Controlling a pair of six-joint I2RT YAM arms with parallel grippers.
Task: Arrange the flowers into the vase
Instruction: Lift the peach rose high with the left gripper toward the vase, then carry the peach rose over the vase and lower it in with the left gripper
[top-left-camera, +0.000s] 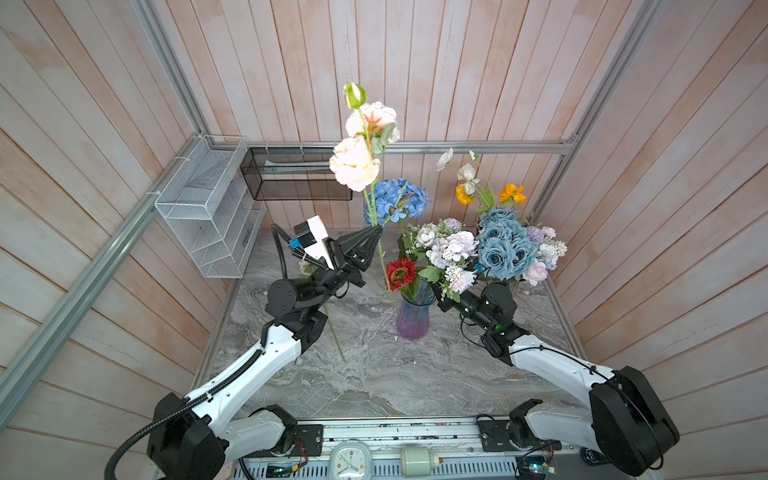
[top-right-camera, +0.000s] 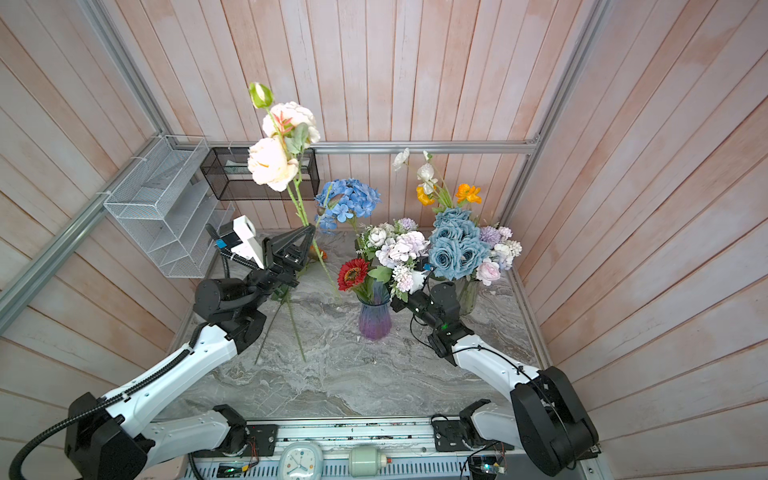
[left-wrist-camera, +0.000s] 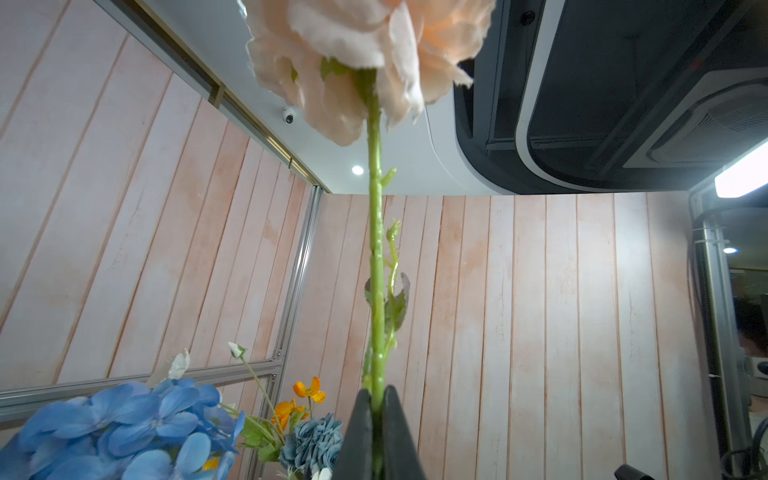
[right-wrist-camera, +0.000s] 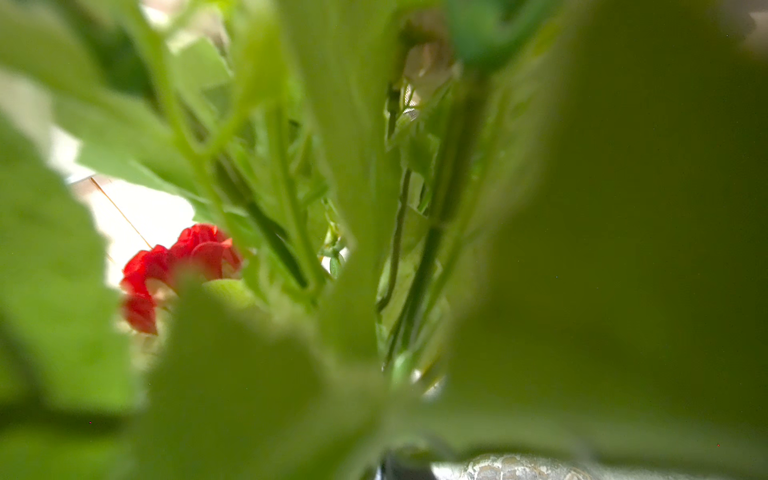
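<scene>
Left claw: shut narrow on the green stem of the peach rose spray. I hold it upright and high, just left of the purple vase, presumably so the long stem's foot can clear the rim before it goes down.

Right claw: at the vase's right shoulder, buried in leaves. I cannot tell its opening; it is probably steadying the bunch.

Purple vase holds a red sunflower and lilac-white clusters. The clear vase right of it holds dusty-blue roses and poppies. Loose stems lie on the table, left of the purple vase.
</scene>
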